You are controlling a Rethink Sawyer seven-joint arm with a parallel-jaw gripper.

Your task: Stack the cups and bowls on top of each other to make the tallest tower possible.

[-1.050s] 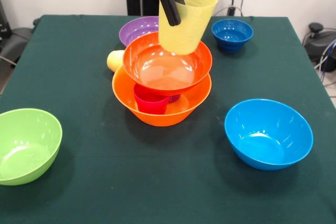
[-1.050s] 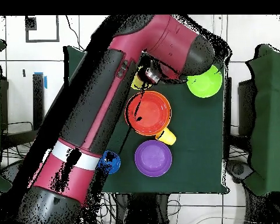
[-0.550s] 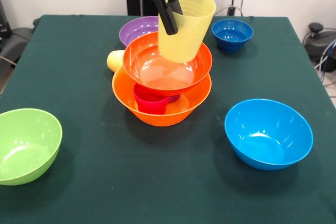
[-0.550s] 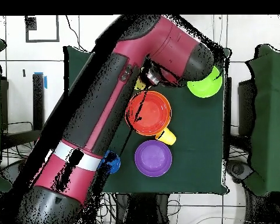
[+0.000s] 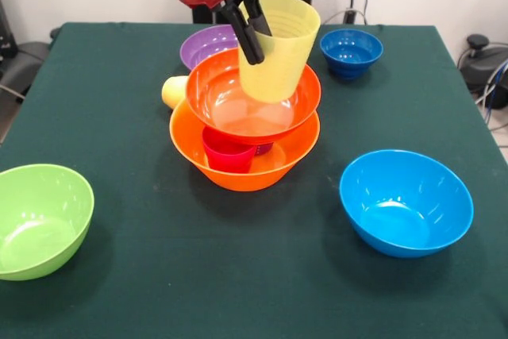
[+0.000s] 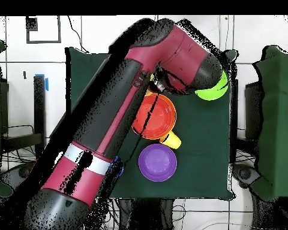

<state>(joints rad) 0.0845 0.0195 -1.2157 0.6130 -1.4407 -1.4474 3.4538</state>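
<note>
The ribbed pale yellow cup [image 5: 279, 45] is being held tilted, its rim wall clamped between the black jaws of the gripper [image 5: 249, 28]. Below and behind the jaws, the red-orange bowl [image 5: 252, 101] is being carried on the red-pink cup [image 5: 228, 151] inside the orange-yellow bowl [image 5: 244, 152]. Behind the jaws, the purple bowl [image 5: 208, 44] is resting on the bench [image 5: 238, 275].

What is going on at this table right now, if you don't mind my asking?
The robot's gripper holds a pale yellow cup by its rim, tilted, high up in front of the red-orange bowl. That bowl sits on a red-pink cup inside the large orange bowl. The purple, dark blue, light blue and green bowls stand apart, unstacked.
</note>
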